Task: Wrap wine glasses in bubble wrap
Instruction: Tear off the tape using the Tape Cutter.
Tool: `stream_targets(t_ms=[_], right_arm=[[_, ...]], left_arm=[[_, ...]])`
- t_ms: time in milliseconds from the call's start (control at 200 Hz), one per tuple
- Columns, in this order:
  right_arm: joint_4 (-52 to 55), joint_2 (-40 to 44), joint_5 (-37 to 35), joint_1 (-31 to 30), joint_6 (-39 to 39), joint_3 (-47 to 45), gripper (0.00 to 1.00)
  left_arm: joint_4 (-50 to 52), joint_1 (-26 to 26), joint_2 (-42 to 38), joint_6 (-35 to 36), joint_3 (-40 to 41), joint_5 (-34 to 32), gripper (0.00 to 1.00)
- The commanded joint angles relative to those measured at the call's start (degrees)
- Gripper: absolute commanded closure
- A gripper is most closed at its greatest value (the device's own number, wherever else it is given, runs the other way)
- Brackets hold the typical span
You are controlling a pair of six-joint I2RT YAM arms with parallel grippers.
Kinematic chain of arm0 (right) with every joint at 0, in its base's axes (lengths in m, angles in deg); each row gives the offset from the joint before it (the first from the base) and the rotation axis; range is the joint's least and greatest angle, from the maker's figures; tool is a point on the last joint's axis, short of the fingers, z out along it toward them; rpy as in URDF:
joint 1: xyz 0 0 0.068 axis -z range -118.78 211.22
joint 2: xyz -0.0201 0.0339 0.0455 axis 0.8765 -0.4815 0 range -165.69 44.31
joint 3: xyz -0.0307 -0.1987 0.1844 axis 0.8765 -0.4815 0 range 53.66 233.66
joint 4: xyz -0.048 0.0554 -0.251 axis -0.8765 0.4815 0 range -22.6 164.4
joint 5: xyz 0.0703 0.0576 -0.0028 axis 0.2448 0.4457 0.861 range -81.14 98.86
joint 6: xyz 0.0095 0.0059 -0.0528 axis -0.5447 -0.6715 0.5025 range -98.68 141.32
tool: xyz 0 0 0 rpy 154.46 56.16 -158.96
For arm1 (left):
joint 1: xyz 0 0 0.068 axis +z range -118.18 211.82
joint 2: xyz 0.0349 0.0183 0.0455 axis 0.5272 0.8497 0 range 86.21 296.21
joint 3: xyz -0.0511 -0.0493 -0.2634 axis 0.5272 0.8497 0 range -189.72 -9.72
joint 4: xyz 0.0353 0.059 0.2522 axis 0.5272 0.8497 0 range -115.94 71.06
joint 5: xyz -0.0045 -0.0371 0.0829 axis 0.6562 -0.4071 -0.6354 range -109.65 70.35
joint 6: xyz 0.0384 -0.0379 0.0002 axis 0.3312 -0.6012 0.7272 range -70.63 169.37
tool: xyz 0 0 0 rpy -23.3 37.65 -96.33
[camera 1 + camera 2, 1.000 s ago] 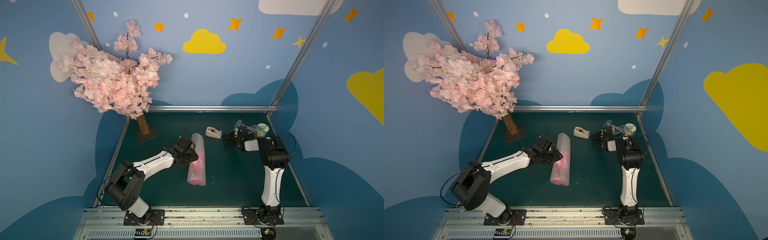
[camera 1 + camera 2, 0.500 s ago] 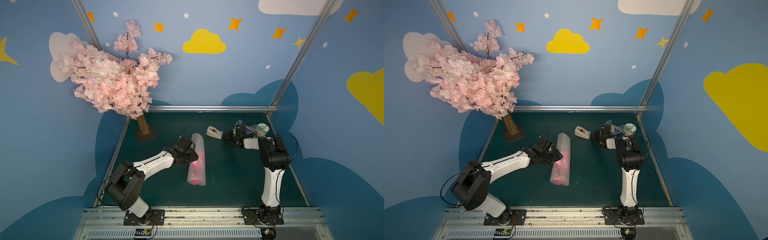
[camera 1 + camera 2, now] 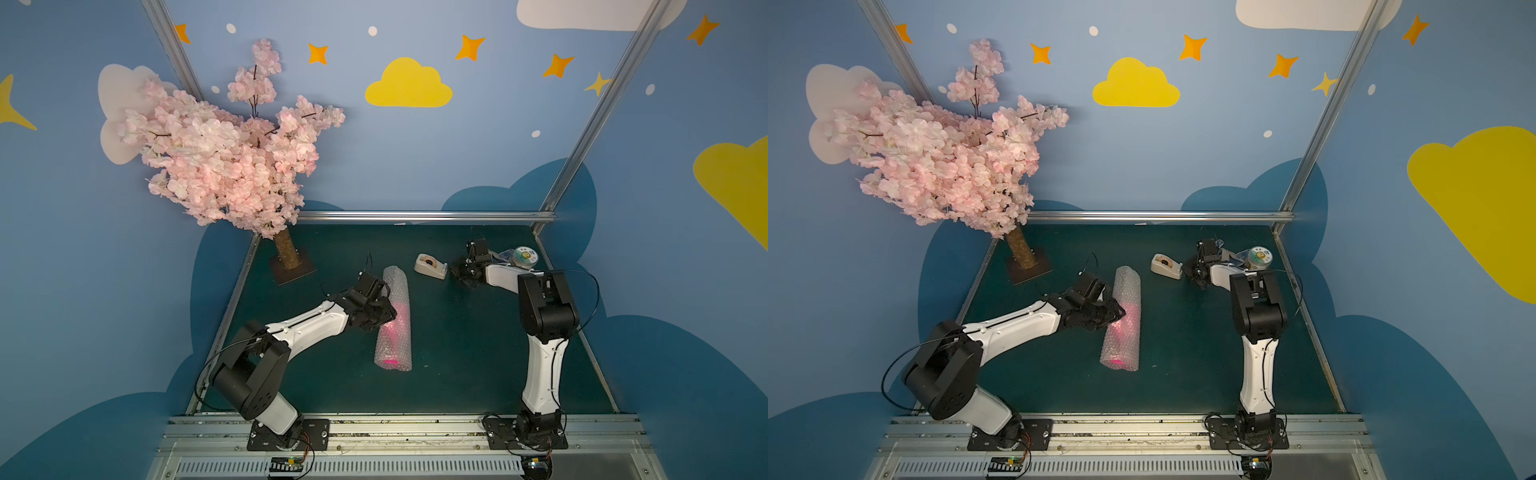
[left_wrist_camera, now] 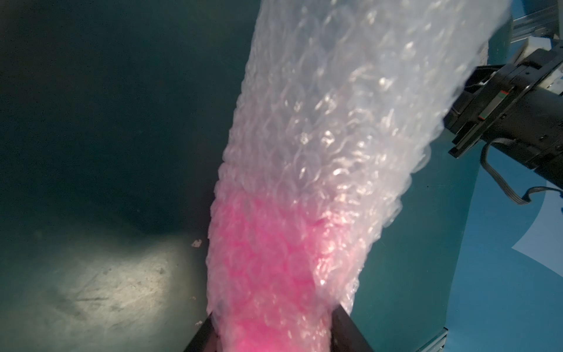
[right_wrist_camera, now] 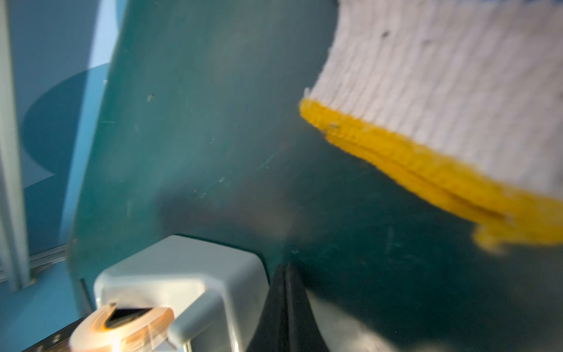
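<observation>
A: How is the left arm held?
B: It is stretched low from 7 o'clock. The left gripper (image 3: 386,315) is clamped on the clear bubble-wrap roll (image 3: 397,286) mid-table, with the hot-pink plastic goblet (image 3: 392,334) enclosed.
A: And the right?
B: It is reached toward 1 o'clock. The right gripper (image 5: 286,304) is closed beside the beige tape dispenser (image 3: 431,265).

A pink blossom tree (image 3: 224,158) on a square base stands at ten o'clock from the middle of the dark green table (image 3: 457,374). A beige tape dispenser (image 3: 431,266) sits at twelve and a small round labelled tub (image 3: 525,256) at two. The right wrist view shows a blurred white knitted glove (image 5: 441,91) with a yellow cuff.
</observation>
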Motion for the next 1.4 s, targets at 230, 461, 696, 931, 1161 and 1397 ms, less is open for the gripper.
stream_targets(t_ms=[230,461,696,931,1161,1397], right_arm=[[20.3,-3.7,-8.5,0.1,5.5,6.2,1.0],[27.0,-6.2,-11.3,-0.8,9.3,13.2,1.0],[30.0,-7.2,-14.0,-1.8,11.9,16.8,1.0],[21.1,-0.1,-19.4,-4.0,11.4,8.2,1.0],[8.0,6.6,-18.3,-1.5,8.2,-1.7,1.0],[1.0,11.7,-14.3,1.1,3.5,-6.5,1.0]], left_arm=[[2.3,0.4,1.3,1.0,0.3,0.6,0.5],[1.5,0.8,1.2,0.9,0.9,1.1,0.5],[1.1,1.6,0.8,1.2,1.2,1.6,0.5],[1.6,2.5,-0.4,1.9,2.2,2.1,0.5],[2.2,2.9,-1.5,2.4,3.3,2.3,0.5],[3.3,3.3,-1.9,3.1,3.1,2.4,0.5]])
